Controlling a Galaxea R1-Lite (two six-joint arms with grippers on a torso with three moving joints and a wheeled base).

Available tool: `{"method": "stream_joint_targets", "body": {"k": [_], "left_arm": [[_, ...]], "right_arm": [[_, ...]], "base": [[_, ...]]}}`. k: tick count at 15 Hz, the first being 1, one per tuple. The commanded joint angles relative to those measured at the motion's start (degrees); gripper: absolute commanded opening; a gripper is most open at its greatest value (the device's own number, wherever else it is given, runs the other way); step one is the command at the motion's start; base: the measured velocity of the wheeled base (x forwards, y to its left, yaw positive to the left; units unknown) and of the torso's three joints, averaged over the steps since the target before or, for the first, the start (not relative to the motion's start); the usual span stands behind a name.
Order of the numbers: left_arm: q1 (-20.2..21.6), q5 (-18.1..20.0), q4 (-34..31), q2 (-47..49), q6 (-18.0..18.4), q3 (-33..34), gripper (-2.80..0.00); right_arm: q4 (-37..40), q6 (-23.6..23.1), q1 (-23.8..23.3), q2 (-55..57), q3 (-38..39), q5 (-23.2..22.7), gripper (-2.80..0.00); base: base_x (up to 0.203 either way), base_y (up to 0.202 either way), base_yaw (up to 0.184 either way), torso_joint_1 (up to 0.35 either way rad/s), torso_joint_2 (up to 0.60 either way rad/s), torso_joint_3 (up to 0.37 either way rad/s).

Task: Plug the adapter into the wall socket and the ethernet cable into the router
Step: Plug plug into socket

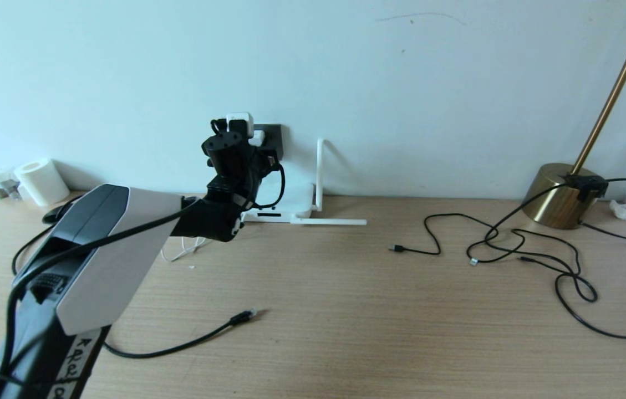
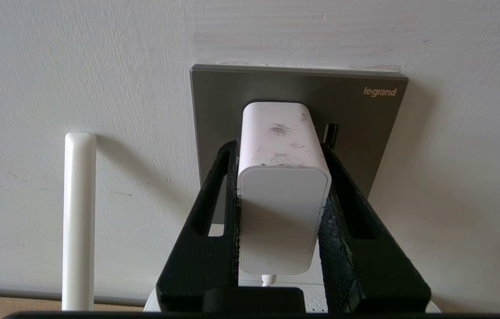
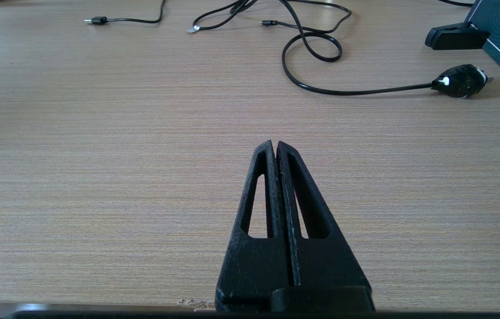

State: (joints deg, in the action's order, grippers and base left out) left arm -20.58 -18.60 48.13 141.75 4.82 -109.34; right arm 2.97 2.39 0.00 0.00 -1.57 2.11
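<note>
Nearest the robot, well short of the wall socket [image 1: 271,139], the right gripper [image 3: 275,144] is held low over the wooden desk [image 1: 346,310] with its jaws pressed together on nothing; it appears parked so that the left arm can work alone. Closer to the wall socket, the ethernet cable [image 1: 179,346] is left lying loose on the desk, its clear-tipped plug [image 1: 243,317] pointed roughly toward the router [image 1: 290,213], apparently waiting for its own step. Off to the right of the wall socket, thinner black cables [image 1: 518,249] are tangled near a brass lamp base [image 1: 559,194].

Directly below the wall socket, the router is stood against the wall with one antenna [image 1: 320,172] raised and another laid flat, so the adapter's thin white cord [image 1: 179,252] need only be run a short way up.

At the wall socket itself, the adapter [image 2: 281,186] is gripped between the fingers of the left gripper [image 2: 278,153], which are clamped on its two side faces so that its back end is left free and its front is aimed squarely at the plate. The adapter's front is seen right up against the dark grey plate; whether the pins are fully seated cannot be told. By this reading, insertion is nearly or just complete, and the cable step is not yet done.
</note>
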Motion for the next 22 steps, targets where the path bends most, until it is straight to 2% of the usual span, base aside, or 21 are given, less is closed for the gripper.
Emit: {"method": "stream_joint_targets", "body": {"k": [1,22], "left_arm": [[0.0,-0.2,0.4,-0.4,0.0,0.6,-2.80],[0.0,0.3,-2.8,-1.8,1.5,0.7,-2.80]], "right_arm": [[0.0,0.0,0.0,0.0,0.0,0.0,-2.80],[0.0,0.0,0.0,-0.1,0.0,0.0,-2.80]], "base": [[0.000,0.000,0.000,0.000,0.00,0.000],[0.000,0.000,0.000,0.000,0.00,0.000]]}}
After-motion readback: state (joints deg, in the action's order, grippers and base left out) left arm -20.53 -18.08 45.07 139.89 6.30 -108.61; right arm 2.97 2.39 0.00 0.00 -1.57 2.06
